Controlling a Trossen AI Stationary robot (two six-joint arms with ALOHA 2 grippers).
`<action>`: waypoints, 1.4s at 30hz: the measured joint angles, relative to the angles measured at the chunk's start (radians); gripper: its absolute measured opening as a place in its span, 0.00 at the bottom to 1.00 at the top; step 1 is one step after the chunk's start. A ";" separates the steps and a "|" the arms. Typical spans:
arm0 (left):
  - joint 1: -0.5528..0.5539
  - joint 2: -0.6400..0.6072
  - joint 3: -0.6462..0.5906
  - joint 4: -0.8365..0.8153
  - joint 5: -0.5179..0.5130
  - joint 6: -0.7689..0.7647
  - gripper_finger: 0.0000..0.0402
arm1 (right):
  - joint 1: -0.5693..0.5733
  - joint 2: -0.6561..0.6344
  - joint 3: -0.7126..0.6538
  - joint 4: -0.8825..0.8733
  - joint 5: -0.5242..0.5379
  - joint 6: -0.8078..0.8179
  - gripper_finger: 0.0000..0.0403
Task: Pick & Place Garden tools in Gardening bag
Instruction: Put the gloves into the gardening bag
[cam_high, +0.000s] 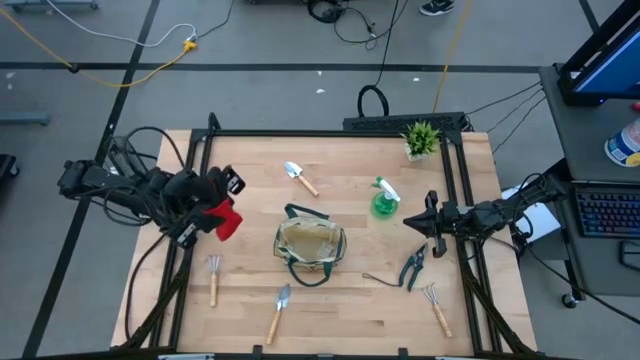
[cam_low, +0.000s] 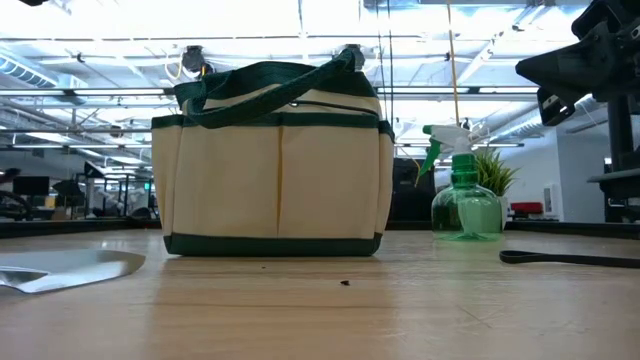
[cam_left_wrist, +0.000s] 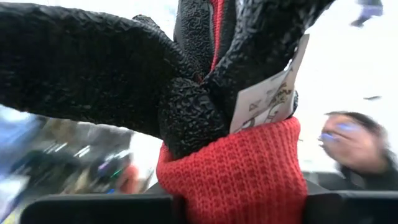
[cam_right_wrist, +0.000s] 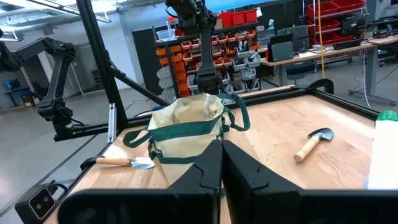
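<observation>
A workshop with shelving and cabling is surrounding a wooden table (cam_high: 350, 300) on which the gardening bag (cam_high: 310, 245) is standing upright near the middle, its mouth open upward. The left gripper (cam_high: 215, 205) is hovering over the table's left side, well apart from the bag, its jaws clenched on a red-and-black glove (cam_high: 225, 218); in the left wrist view the glove's red knit cuff and black textured fingers are filling the picture. The right gripper (cam_high: 432, 222) is waiting at the right side with its jaws pressed together and nothing between them. Lying about the bag are a trowel (cam_high: 299, 177), a green spray bottle (cam_high: 384, 200), pruning shears (cam_high: 414, 267), two fork-rakes (cam_high: 213, 278) and a second trowel (cam_high: 279, 310). The step in hand looks to be the carrying of the glove toward the bag. The next move is calling for the left arm to travel across until the glove is hanging above the open mouth, clear of the loop handles, and only then to let the jaws release.
</observation>
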 joint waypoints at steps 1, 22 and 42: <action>0.000 0.000 0.000 -0.036 -0.063 -0.031 0.19 | 0.000 0.000 0.000 0.000 0.000 0.000 0.00; 0.002 0.255 0.570 -1.291 -0.575 -0.267 0.19 | 0.000 0.000 0.000 0.000 0.000 0.000 0.00; 0.013 0.698 0.977 -1.687 -0.133 -0.081 0.19 | 0.000 0.000 0.000 0.000 0.000 0.000 0.00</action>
